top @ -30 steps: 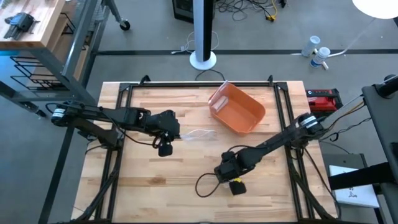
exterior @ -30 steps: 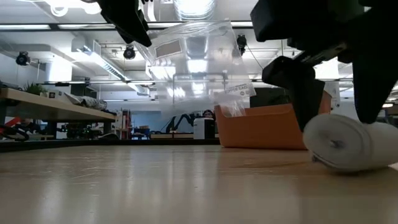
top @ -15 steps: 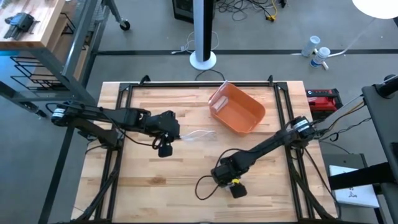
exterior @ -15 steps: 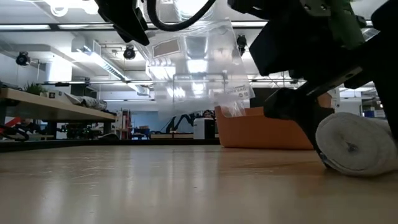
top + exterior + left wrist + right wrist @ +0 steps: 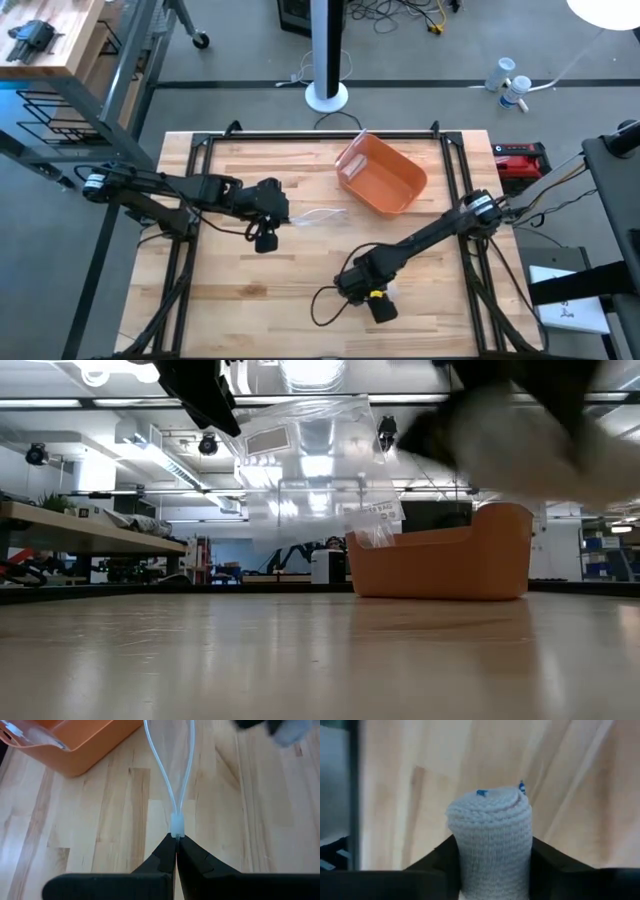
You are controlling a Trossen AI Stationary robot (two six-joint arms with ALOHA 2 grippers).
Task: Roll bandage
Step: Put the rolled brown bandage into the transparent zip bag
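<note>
Your right claw [image 5: 490, 870] is clamped on the rolled bandage [image 5: 490, 837]: in the right wrist view the white knitted roll stands between the two dark fingers [image 5: 437, 862], its coiled end facing the camera, with two small blue marks at the rim of the coil. Nothing on it reads as text.

High view: right claw [image 5: 372, 296] sits lower centre of the frame, a bit of white showing just beside it, over the wooden bench [image 5: 250, 300]. A dark cable loops on the boards to its left.

Low view: the bandage [image 5: 520, 445] shows as a pale blur at upper right, clear of the bench top, above the orange bin [image 5: 440, 565].

Your left claw [image 5: 177, 851] is pinched together on the edge of a clear zip bag [image 5: 170, 780]; left wrist view shows the fingertips meeting at the white slider of the seal, the two film edges spreading away from it. High view puts the left claw [image 5: 268, 218] left of centre, the bag [image 5: 318, 216] trailing to its right toward the bin [image 5: 380, 175].

Low view: bag [image 5: 310, 470] hangs open at upper centre, a small white label on its lower right corner. Print on the label too small to read.

Orange bin lies upper centre of the bench in the high view, tilted askew to the bench edges. You get no readable brand anywhere
</note>
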